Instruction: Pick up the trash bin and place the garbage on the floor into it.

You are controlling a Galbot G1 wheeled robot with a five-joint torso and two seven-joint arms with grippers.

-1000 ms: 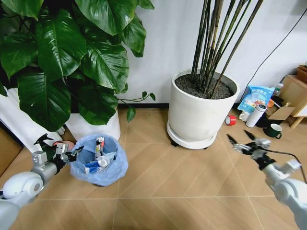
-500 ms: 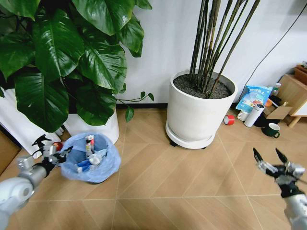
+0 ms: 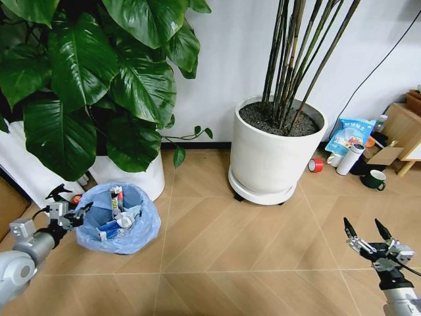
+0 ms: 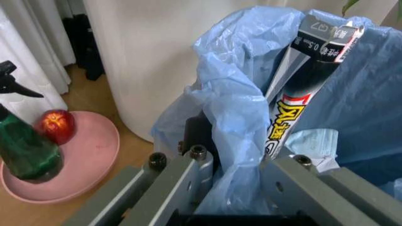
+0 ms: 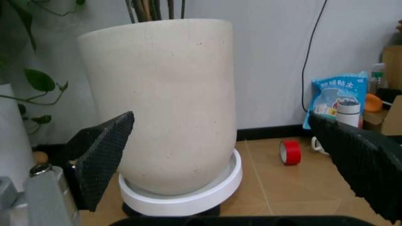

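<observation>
Trash bin (image 3: pixel 118 227) hangs upright above the floor (image 3: pixel 250 243) beside a white plant pot (image 3: pixel 128 178), its blue bag holding wrappers and garbage (image 3: pixel 115 210); one long wrapper stands near vertical. Left tool (image 3: pixel 69 216) is clamped on the bin's rim with the bag between its fingers. Right tool (image 3: pixel 368 238) hovers low, spread wide, gripping nothing.

White painted wall (image 3: pixel 230 59) with dark skirting strip (image 3: pixel 197 145) along its base. Black cable (image 3: pixel 378 62) runs diagonally down the wall at right. White curtain folds (image 3: pixel 20 168) at far left, behind a broad-leaved green plant (image 3: pixel 85 79). Round white ceramic planter (image 3: pixel 276 155) on a wheeled saucer, holding thin dark stems. Light wooden furniture corner (image 3: pixel 401 128) at right edge. Even daylight, soft shadows.
</observation>
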